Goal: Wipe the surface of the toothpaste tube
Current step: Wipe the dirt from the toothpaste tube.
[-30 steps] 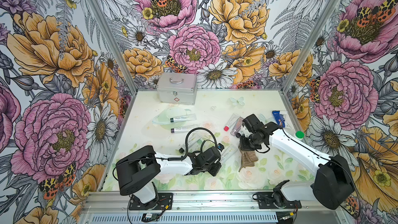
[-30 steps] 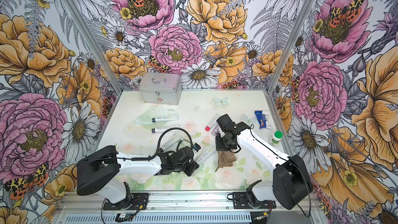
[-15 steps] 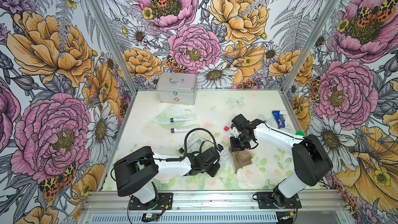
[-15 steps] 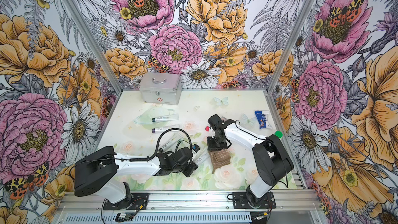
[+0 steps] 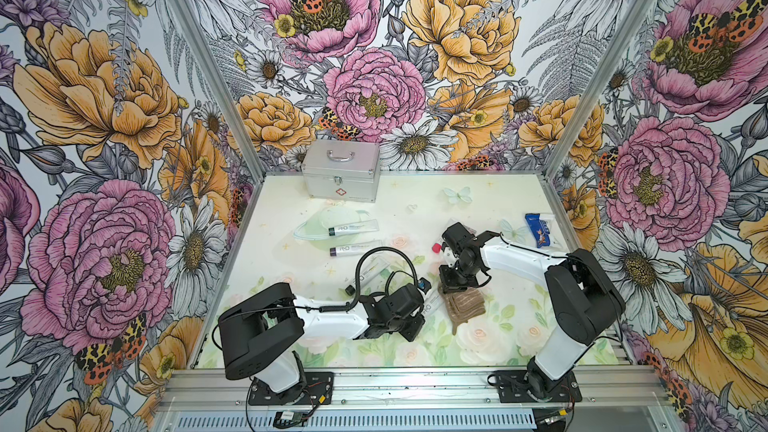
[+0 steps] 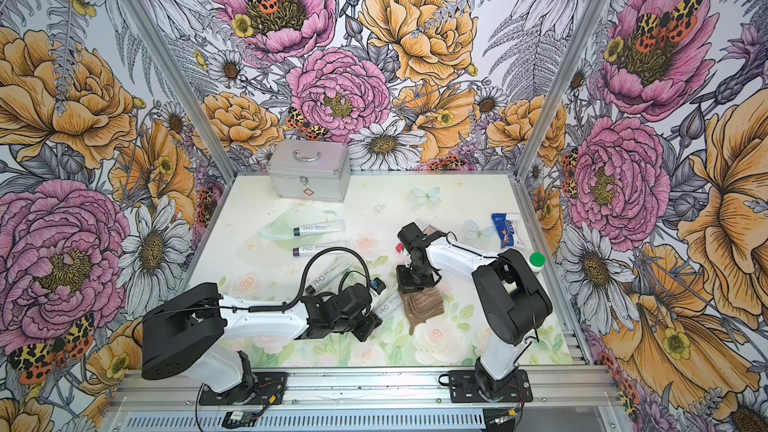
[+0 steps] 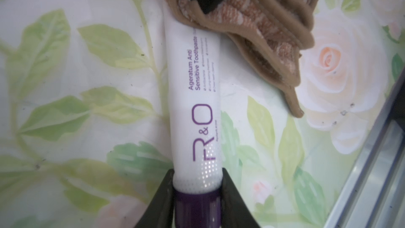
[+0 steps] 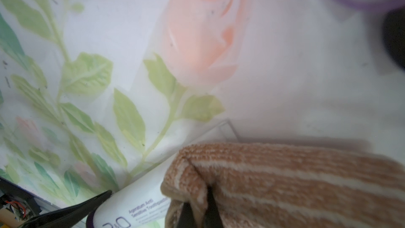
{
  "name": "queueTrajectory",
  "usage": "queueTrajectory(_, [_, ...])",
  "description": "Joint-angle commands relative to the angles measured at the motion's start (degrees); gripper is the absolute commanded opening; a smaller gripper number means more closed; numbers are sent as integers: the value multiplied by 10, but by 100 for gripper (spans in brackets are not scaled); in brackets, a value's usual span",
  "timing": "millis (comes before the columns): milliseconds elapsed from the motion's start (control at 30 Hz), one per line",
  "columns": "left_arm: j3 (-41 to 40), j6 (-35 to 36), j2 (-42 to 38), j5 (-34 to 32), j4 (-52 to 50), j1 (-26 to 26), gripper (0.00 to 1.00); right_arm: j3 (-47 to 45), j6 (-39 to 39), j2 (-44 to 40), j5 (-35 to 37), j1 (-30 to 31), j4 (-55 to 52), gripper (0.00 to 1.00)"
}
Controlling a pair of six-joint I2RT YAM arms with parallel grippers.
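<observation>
On the surface [image 5: 395,201], near the middle of its front edge, the brown striped cloth [image 5: 465,305] is pinched in the tightly closed right gripper [image 8: 198,209] and laid over one end of the toothpaste tube [image 7: 192,106] — so that it can be rubbed along it. The tube is clamped at its purple cap end by the left gripper [image 7: 197,173], closed around it — probably against sliding.

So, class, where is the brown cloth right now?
In both top views the cloth lies front-centre on the table, pinched by the right gripper and draped across the tube, away from the end that the left gripper holds.
</observation>
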Motion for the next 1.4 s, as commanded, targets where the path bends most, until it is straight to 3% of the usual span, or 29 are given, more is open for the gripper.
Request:
queueTrajectory(0, [-15, 5, -24, -1, -19, -8, 32, 0, 6, 23, 66, -20, 12, 0])
queueTrajectory(133, [-16, 5, -23, -1, -18, -8, 32, 16, 2, 39, 47, -14, 13, 0])
queueTrajectory(567, [-5, 16, -2, -1, -14, -3, 32, -2, 50, -3, -4, 101, 13, 0])
queueTrajectory(700, [-3, 17, -5, -1, -17, 0, 32, -27, 47, -15, 6, 93, 12, 0])
queueTrajectory(1033, [-11, 11, -29, -4, -28, -4, 32, -24, 7, 2, 40, -10, 11, 0])
queueTrajectory(1367, [-8, 11, -17, -9, -20, -6, 32, -13, 28, 2, 10, 45, 13, 0])
